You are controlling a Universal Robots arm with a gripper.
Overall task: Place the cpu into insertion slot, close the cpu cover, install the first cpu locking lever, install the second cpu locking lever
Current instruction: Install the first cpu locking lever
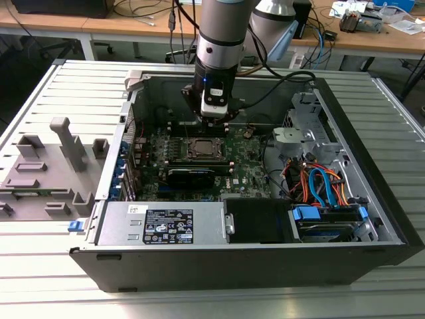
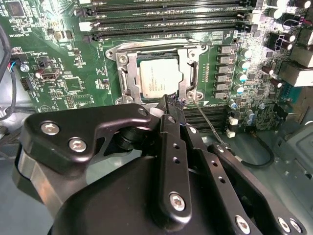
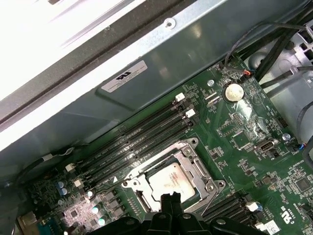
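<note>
The cpu [image 2: 160,78] lies flat in the insertion slot [image 2: 122,58] on the green board, its silvery top showing through the window of the cpu cover [image 2: 192,73], which lies down over it. A thin wire lever [image 2: 208,125] runs out from the socket's corner across the memory slots beside it. My gripper [image 2: 170,102] hovers just above the socket's edge, shut with nothing between its black fingers. In the first wrist view the gripper [image 3: 169,199] is at the rim of the cpu [image 3: 172,178]. In the exterior view the gripper [image 1: 214,119] hangs over the slot [image 1: 202,149].
The board sits inside an open black computer case [image 1: 372,199]. Long black memory slots [image 2: 166,22] flank the socket. A black card [image 1: 191,176] lies near the socket, cables and drive bays [image 1: 322,193] at the exterior view's right, a grey fixture [image 1: 46,166] at its left.
</note>
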